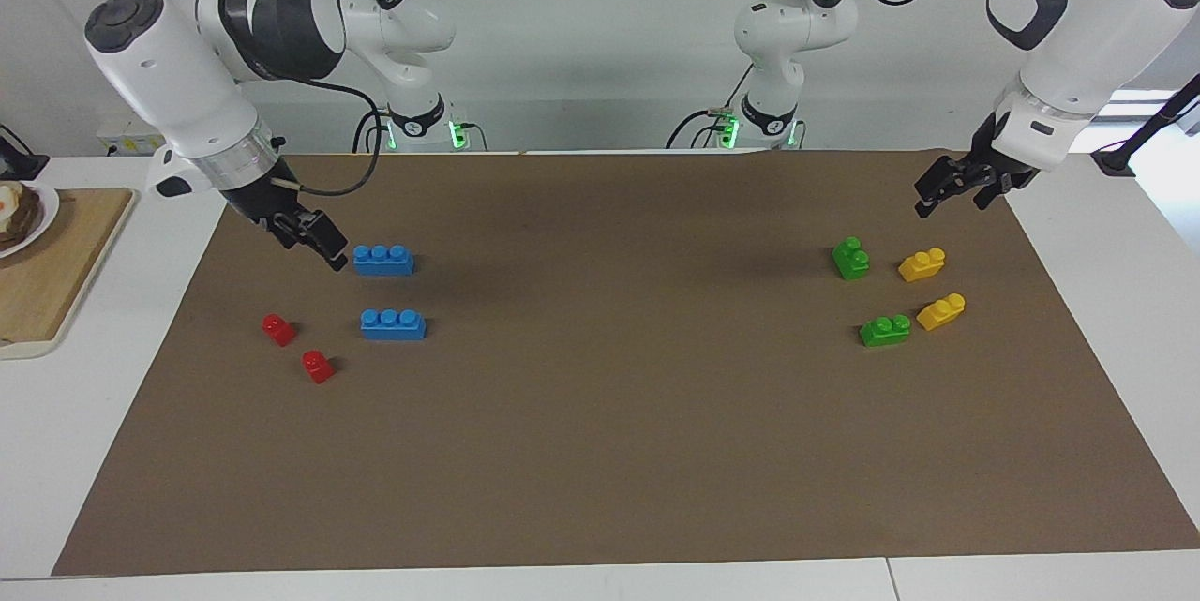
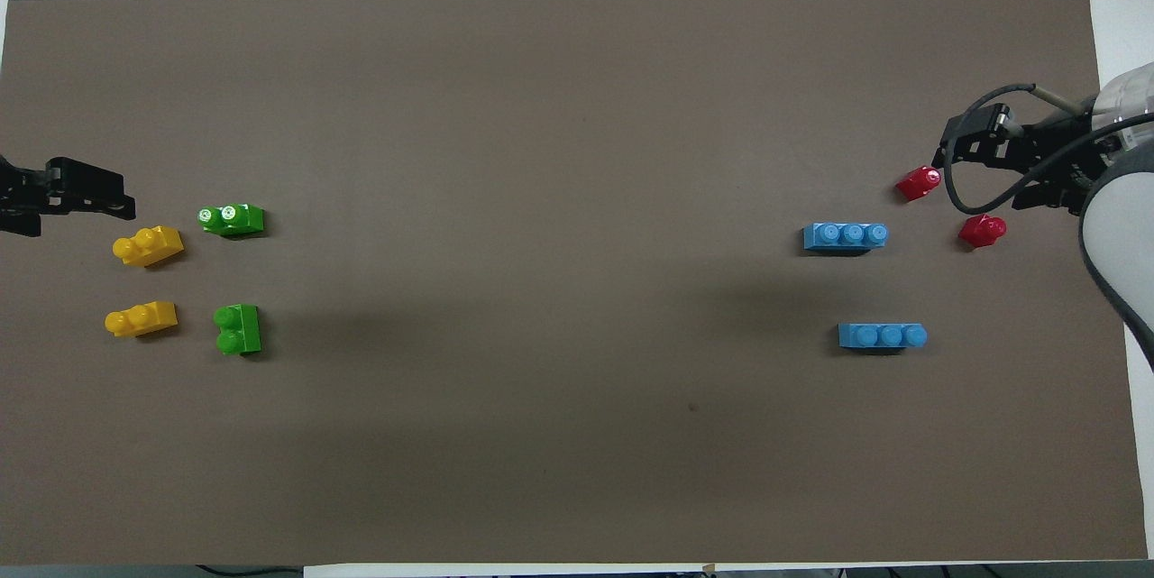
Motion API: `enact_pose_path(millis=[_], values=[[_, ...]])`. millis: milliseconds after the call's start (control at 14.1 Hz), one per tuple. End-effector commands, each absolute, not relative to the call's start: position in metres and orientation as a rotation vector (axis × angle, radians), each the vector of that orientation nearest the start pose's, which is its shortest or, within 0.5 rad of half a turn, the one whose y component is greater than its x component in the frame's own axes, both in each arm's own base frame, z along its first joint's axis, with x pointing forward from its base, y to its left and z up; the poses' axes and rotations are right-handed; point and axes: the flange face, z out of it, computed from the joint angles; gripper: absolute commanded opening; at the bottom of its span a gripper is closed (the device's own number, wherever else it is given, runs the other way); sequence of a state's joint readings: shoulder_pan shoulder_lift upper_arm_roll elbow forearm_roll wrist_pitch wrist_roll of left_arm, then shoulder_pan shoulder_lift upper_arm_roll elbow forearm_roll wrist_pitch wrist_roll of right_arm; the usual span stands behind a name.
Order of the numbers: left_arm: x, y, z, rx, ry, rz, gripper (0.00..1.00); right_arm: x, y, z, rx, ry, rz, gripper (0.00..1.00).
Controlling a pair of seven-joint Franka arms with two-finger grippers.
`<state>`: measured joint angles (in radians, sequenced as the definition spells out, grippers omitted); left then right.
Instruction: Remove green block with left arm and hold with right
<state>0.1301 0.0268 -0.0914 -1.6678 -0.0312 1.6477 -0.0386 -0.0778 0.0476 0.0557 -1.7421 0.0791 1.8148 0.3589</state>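
Two green blocks lie on the brown mat at the left arm's end. One green block (image 1: 851, 258) (image 2: 238, 328) is nearer to the robots; the other green block (image 1: 885, 330) (image 2: 232, 218) is farther. My left gripper (image 1: 930, 200) (image 2: 115, 199) hangs in the air over the mat's edge, beside the yellow bricks, and holds nothing. My right gripper (image 1: 330, 250) (image 2: 972, 145) is raised at the right arm's end, over the mat beside a blue brick (image 1: 383, 260) (image 2: 883, 335), and holds nothing.
Two yellow bricks (image 1: 922, 264) (image 1: 941, 311) lie beside the green blocks, toward the mat's edge. A second blue brick (image 1: 393, 323) and two red bricks (image 1: 278, 329) (image 1: 318, 366) lie at the right arm's end. A wooden board (image 1: 56, 263) lies off the mat.
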Motion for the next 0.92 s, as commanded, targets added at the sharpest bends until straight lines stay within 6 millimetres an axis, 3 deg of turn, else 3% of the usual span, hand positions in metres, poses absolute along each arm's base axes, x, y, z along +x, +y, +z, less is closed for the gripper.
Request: enact_pose_path(millis=[0,142,640,854], values=[[0.571,0.012,0.569,-3.164,-0.109,0.131,1.0,0.576,-0.002,0.543,-3.126,0.28,-0.041,1.0],[0.575,-0.002,0.569,-3.161,-0.07,0.146,1.0,0.577,-0.009,0.55,-3.16,0.201,-0.066,1.0],[0.57,-0.004,0.574,-3.156,-0.066,0.153,1.0,0.576,-0.009,0.552,-3.179,0.191,-0.07,1.0],[0.57,-0.017,0.578,-3.155,-0.052,0.125,1.0,0.575,-0.012,0.552,-3.18,0.199,-0.055,1.0]])
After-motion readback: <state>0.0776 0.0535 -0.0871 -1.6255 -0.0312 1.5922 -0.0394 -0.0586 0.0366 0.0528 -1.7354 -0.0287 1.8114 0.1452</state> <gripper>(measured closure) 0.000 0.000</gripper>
